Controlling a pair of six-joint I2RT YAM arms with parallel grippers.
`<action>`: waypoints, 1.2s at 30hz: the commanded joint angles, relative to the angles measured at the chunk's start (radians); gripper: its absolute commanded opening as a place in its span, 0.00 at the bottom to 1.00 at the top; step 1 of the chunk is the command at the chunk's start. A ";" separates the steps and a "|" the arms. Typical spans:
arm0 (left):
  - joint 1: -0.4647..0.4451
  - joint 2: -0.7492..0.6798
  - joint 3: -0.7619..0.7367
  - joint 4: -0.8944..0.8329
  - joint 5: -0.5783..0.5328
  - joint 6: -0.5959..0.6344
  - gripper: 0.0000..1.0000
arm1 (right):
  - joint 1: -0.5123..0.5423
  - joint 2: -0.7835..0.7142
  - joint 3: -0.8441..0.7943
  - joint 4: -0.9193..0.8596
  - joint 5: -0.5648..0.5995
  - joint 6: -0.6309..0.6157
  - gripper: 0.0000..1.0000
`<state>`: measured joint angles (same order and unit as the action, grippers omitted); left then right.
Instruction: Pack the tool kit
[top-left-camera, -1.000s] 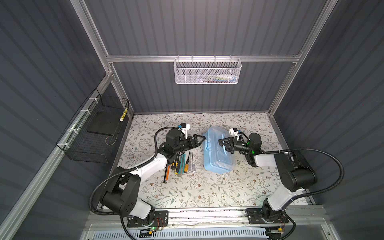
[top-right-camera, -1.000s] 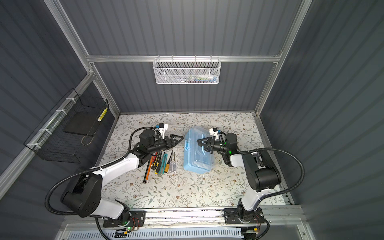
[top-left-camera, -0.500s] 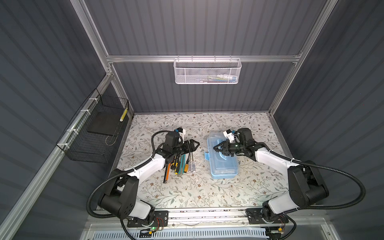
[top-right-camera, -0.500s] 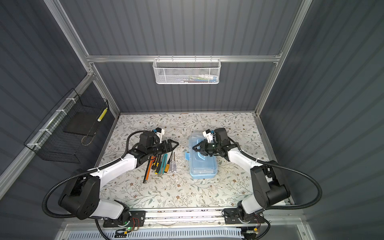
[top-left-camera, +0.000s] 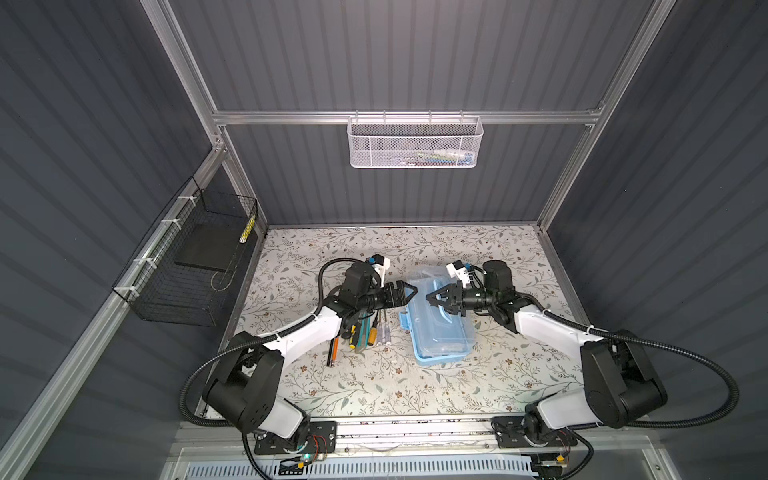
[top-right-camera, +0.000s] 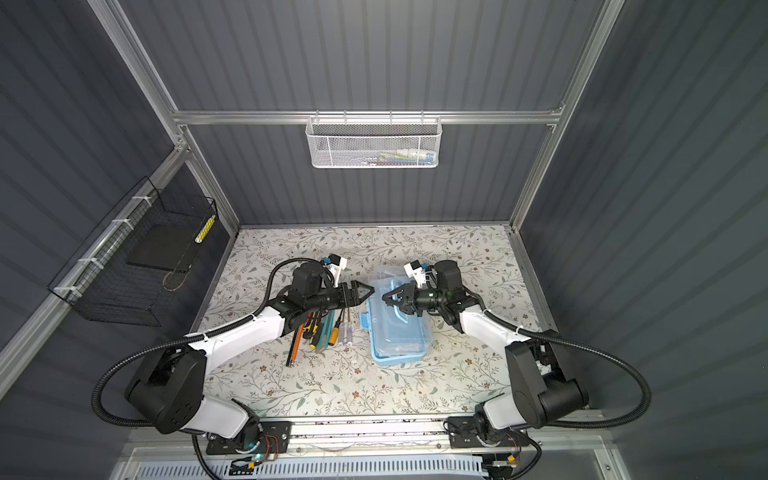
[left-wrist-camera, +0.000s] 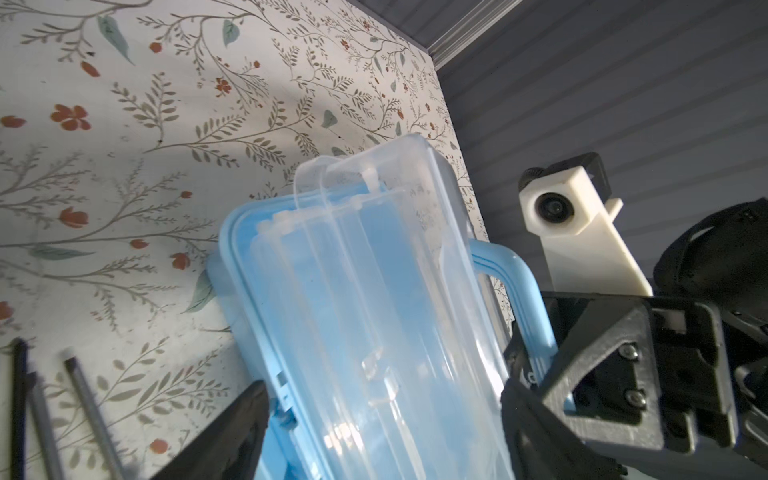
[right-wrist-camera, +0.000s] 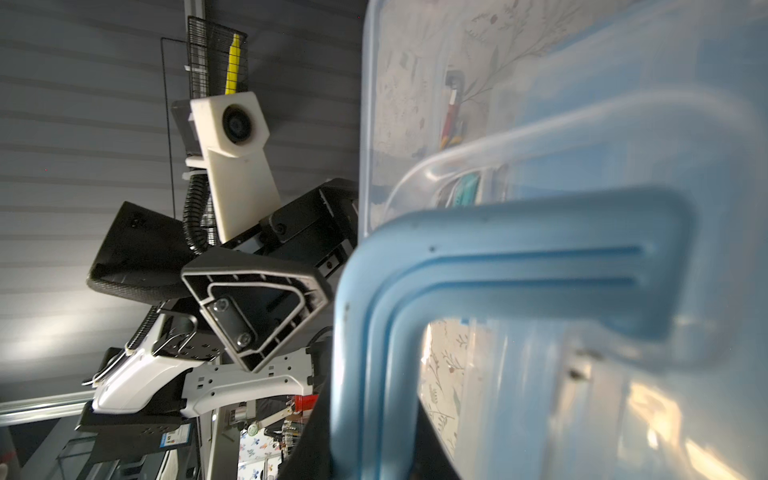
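Observation:
The tool kit's light-blue box (top-left-camera: 442, 336) (top-right-camera: 401, 336) lies mid-table under its clear lid (left-wrist-camera: 374, 270). The lid looks slightly lifted off the blue base on the side facing my left gripper. My right gripper (top-left-camera: 430, 297) (right-wrist-camera: 372, 446) is shut on the blue handle (right-wrist-camera: 519, 257) (left-wrist-camera: 521, 286). At the box's left edge my left gripper (top-left-camera: 411, 289) (left-wrist-camera: 378, 424) stands wide open, with the box between its fingers (left-wrist-camera: 232, 432) in the wrist view. Screwdrivers, hex keys and a teal knife (top-left-camera: 365, 332) (top-right-camera: 326, 332) lie in a row left of the box, partly under my left arm.
A white mesh basket (top-left-camera: 415, 143) hangs on the back wall and a black wire basket (top-left-camera: 195, 266) on the left wall. Grey walls close in the floral table (top-left-camera: 374, 386) on three sides. Screwdriver shafts (left-wrist-camera: 85, 411) lie close to my left fingers.
The box went from tilted up to lying nearly flat, still held by its handle. My left gripper drew back over the tools, then came right to the box's edge and opened wider.

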<state>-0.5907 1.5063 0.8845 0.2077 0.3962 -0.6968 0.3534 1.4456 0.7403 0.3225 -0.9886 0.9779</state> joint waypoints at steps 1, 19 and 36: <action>-0.001 0.033 0.035 0.049 0.033 -0.021 0.88 | 0.001 -0.040 -0.013 0.173 -0.081 0.044 0.00; -0.018 0.140 0.099 0.238 0.096 -0.136 0.88 | 0.000 -0.033 -0.052 0.216 -0.104 0.038 0.00; -0.046 0.202 0.153 0.285 0.136 -0.156 0.88 | -0.008 -0.005 -0.042 0.170 -0.108 0.001 0.00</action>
<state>-0.6247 1.6974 0.9989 0.4335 0.4873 -0.8490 0.3435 1.4521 0.6857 0.4934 -1.0607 1.0336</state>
